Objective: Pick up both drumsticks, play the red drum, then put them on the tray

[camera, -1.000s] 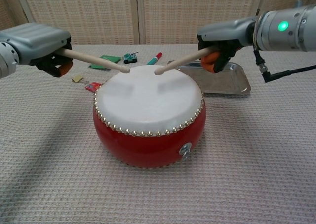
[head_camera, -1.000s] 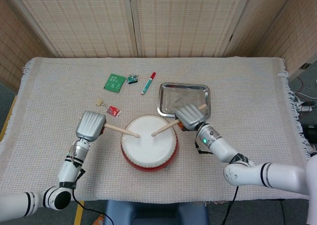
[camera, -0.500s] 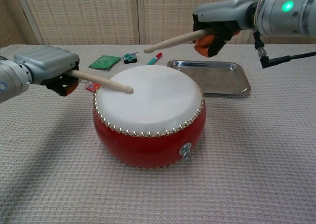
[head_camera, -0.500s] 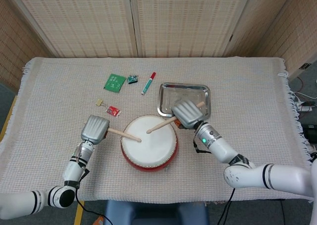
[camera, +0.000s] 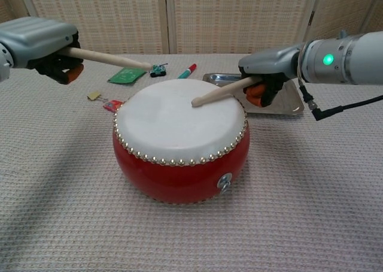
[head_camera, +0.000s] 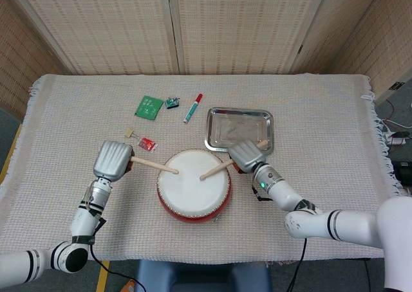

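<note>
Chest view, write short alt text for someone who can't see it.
Two robot hands drum on a red drum: the right hand rests its drumstick tip on the white skin, while the left hand holds its drumstick raised above.

Staged test room, woven folding screens [head_camera: 212, 28], cloth-covered table [head_camera: 335, 112], loose cables [head_camera: 396, 134]

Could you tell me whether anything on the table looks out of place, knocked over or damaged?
Nothing stands out. The drum sits upright and looks intact, the tray lies flat behind it, and each hand, left and right, holds a drumstick. The small items near the marker just lie scattered.
</note>
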`<state>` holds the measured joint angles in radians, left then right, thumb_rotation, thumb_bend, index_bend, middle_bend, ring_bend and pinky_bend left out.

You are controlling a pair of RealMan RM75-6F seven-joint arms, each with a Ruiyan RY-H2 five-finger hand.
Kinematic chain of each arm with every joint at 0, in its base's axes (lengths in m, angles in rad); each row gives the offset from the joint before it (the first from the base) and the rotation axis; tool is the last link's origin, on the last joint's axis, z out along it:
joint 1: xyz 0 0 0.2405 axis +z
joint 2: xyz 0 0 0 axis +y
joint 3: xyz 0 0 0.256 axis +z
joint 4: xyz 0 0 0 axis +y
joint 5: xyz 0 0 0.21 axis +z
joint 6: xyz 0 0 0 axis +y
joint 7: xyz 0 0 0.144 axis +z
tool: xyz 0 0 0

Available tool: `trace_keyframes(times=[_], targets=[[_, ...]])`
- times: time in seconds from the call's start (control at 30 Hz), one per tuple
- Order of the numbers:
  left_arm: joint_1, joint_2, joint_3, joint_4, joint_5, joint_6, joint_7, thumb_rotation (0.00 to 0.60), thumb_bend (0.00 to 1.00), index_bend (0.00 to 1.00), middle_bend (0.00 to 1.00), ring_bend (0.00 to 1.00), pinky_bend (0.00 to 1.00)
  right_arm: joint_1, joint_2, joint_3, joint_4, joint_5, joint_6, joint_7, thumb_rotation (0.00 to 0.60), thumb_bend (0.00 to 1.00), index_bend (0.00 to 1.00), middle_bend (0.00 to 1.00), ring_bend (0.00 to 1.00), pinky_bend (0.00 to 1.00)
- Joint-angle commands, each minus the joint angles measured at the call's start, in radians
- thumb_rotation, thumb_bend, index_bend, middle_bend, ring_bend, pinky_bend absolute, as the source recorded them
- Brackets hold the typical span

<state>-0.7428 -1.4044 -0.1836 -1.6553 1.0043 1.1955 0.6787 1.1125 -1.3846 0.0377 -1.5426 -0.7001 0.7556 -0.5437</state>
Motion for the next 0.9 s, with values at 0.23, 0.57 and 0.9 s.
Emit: trace_keyframes(times=[0.23, 0.57, 0.9], targets=[[-0.038, -0.121, 0.049, 0.125, -0.075, -0.107, 0.059, 0.6, 0.62, 1.0, 1.0, 0.98, 1.0, -0.054, 0.133, 0.125, -0.187, -0.146, 0.1, 0.159, 0.6, 0.87, 1.0, 1.0, 1.0, 1.0], [0.0, -0.045, -0.005, 0.057, -0.034, -0.001, -0.011, 0.6, 0.62, 1.0, 1.0, 0.98, 1.0, -0.049, 0.089, 0.072, -0.103, -0.128, 0.021, 0.139, 0.6, 0.87, 1.0, 1.0, 1.0, 1.0], [0.042, 0.051, -0.035, -0.01, 0.003, 0.027, -0.112, 0.6, 0.62, 1.0, 1.0, 0.98, 1.0, -0.022, -0.027, 0.022, 0.03, -0.041, 0.019, 0.041, 0.6, 0.87, 1.0, 1.0, 1.0, 1.0]])
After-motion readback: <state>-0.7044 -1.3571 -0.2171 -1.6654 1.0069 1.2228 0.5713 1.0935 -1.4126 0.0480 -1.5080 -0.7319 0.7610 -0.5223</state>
